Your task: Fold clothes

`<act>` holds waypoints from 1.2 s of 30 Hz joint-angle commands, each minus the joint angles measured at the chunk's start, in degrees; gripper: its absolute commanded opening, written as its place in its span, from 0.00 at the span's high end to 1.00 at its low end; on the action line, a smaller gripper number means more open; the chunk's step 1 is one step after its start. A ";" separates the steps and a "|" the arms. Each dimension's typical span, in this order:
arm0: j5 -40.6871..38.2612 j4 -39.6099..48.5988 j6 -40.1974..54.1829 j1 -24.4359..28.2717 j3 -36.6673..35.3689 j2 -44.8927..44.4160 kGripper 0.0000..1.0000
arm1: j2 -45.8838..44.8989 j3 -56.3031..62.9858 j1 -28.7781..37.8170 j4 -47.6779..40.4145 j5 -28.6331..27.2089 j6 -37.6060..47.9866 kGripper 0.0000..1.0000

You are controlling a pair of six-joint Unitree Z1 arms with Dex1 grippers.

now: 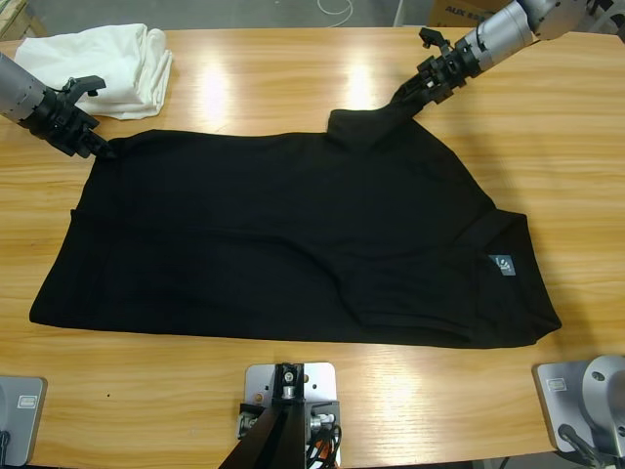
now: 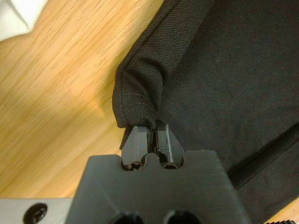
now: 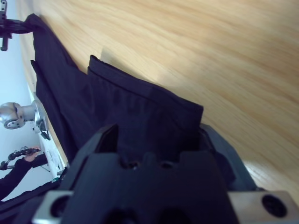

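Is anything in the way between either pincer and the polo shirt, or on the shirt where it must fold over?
Nothing visible. The left pincer is shut on the polo shirt at a corner; the right pincer is open around a sleeve. The white cloth lies off the shirt.

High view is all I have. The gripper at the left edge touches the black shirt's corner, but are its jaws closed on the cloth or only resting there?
Observer: Closed. The left wrist view shows the left gripper shut on the polo shirt, with cloth pinched between the tips.
Operator: Which part of the shirt is pinched?
Observer: A stitched hem, folded over into a thick roll just ahead of the tips.
Operator: Is anybody near the rig?
Observer: Yes. The right wrist view shows a person's dark sleeve and hand in the background beyond the table.
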 commanded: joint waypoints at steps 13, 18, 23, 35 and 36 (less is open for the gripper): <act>-1.20 -0.47 -3.30 0.79 2.17 -1.61 1.00 | -4.66 2.13 5.72 0.95 2.79 -9.10 1.00; -2.42 -0.43 -5.59 0.70 2.98 -1.61 1.00 | -11.78 9.18 8.03 0.86 3.16 -7.17 1.00; -2.42 0.06 -8.17 0.72 4.01 -1.80 1.00 | -18.20 14.87 7.15 0.86 1.74 -4.48 1.00; -3.40 4.68 -13.60 0.88 8.69 -5.86 1.00 | -27.95 31.80 9.19 0.60 1.56 0.16 1.00; -3.52 5.19 -13.67 0.90 8.71 -6.44 1.00 | -29.17 33.01 9.80 0.60 1.78 1.09 1.00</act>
